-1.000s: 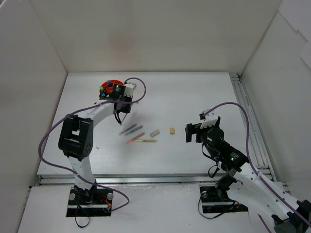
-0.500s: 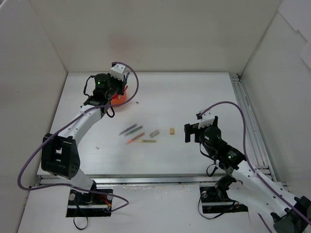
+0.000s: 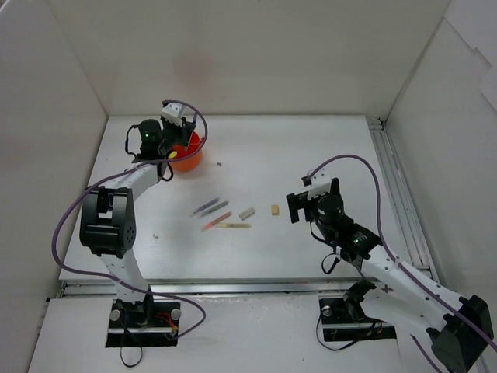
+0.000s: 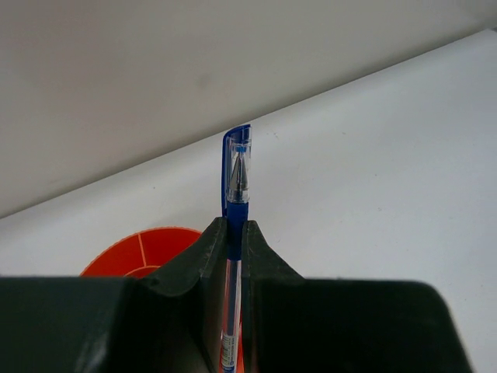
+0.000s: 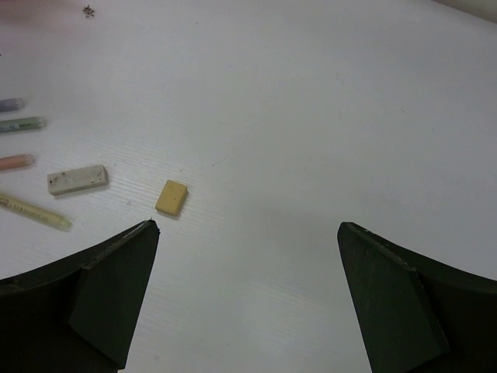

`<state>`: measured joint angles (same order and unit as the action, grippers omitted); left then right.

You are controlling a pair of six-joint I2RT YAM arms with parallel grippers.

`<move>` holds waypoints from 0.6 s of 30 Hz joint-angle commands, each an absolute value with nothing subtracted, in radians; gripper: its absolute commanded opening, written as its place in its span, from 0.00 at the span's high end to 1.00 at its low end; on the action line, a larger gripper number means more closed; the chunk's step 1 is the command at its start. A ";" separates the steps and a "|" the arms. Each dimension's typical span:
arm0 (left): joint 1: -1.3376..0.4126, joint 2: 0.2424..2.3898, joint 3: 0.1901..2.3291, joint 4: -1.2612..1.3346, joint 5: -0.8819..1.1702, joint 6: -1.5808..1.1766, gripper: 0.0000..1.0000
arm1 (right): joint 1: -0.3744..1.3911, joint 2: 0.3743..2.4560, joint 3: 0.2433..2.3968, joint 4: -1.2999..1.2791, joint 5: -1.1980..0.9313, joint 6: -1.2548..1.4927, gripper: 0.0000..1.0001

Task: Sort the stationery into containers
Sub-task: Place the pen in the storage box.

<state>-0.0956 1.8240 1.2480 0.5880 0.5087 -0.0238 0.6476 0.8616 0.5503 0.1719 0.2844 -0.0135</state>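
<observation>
My left gripper is shut on a clear pen with a blue cap, whose cap end sticks out past the fingertips. It hovers at the orange organizer, at the back left in the top view. My right gripper is open and empty, just right of a beige eraser and a greyish eraser. Several pens lie mid-table, left of the erasers. The left gripper is above the organizer, and the right gripper is right of the erasers.
White walls enclose the table on three sides. A metal rail runs along the right edge. Pen ends and a yellowish pen show at the left of the right wrist view. A small dark speck lies near the organizer.
My left arm has swung back and left, carrying the blue-capped pen over the organizer. My right gripper has crept left towards the erasers.
</observation>
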 commanded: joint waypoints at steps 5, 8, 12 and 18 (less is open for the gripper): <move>-0.095 1.819 1.292 0.837 0.589 -0.075 1.00 | 0.638 0.911 0.614 0.285 0.299 -0.049 0.02; -0.095 1.844 1.308 0.839 0.603 -0.058 1.00 | 0.635 0.922 0.620 0.288 0.293 -0.055 0.02; -0.095 1.873 1.328 0.839 0.623 -0.022 1.00 | 0.634 0.933 0.627 0.291 0.291 -0.061 0.02; -0.086 1.922 1.406 0.750 0.704 0.049 1.00 | 0.629 0.951 0.630 0.310 0.285 -0.072 0.02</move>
